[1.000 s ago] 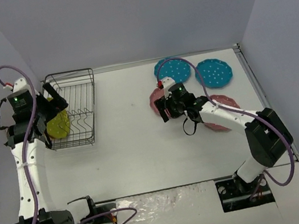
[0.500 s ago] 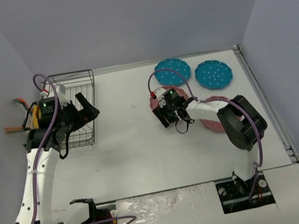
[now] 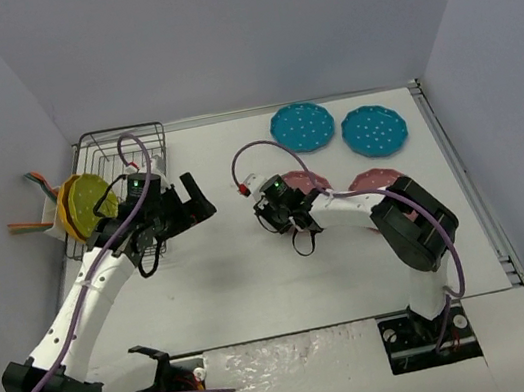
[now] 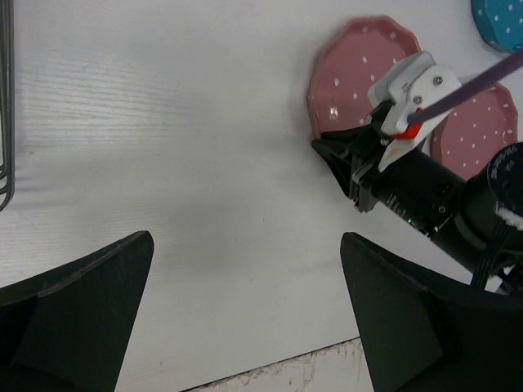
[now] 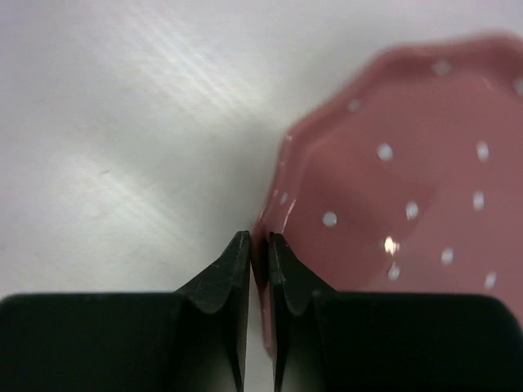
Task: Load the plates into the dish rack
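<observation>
My right gripper [image 5: 257, 245] is shut on the near rim of a pink plate [image 5: 409, 180], which lies on the table. The top view shows that gripper [image 3: 267, 213] at the left edge of this pink plate [image 3: 306, 180]. A second pink plate [image 3: 377, 180] lies to its right, and two teal plates [image 3: 302, 126] [image 3: 373, 130] lie behind them. A yellow-green plate [image 3: 88, 200] and an orange plate [image 3: 65, 202] stand upright at the left end of the dish rack [image 3: 135, 168]. My left gripper [image 3: 191, 206] hovers open and holds nothing, right of the rack.
Orange-handled utensils [image 3: 31, 201] stick out to the left of the rack. In the left wrist view the right arm's black wrist [image 4: 417, 192] lies across the right side, and the table's front edge [image 4: 270, 371] runs along the bottom. Grey walls close in the table.
My right gripper has shut on the pink plate's rim. My left arm has swung away from the rack toward the table's middle, and the yellow-green plate now stands in the rack.
</observation>
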`<state>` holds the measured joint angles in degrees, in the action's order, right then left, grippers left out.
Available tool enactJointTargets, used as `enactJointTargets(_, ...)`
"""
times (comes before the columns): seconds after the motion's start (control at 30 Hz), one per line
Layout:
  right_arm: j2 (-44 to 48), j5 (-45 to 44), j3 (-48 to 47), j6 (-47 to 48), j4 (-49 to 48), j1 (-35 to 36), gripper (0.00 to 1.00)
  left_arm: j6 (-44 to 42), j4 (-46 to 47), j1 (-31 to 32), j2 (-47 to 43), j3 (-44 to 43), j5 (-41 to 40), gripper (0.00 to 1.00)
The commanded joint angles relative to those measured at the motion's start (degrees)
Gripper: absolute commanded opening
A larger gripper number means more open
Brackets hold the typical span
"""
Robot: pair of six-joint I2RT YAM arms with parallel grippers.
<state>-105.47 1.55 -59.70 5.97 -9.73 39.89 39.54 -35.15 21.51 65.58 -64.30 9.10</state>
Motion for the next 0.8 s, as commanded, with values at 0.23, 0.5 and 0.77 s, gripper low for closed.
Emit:
enactJointTargets(0.23, 6.8, 4.0, 3.7, -12.7, 3.4, 8.2, 0.00, 6.5, 6.2, 2.3, -0.5, 4.6, -5.4, 0.97)
enactJointTargets(0.5, 21.8, 3.1, 11.1, -13.0, -3.2, 12.1, 0.00, 12.4, 13.0, 4.8, 5.2, 9.0, -2.1, 0.97)
enactJointTargets(0.77, 26.2, 3.0, 14.9, -13.1, -8.7, 12.6, 0.00, 19.1, 21.0, 8.7, 12.7, 7.4, 1.9, 0.97)
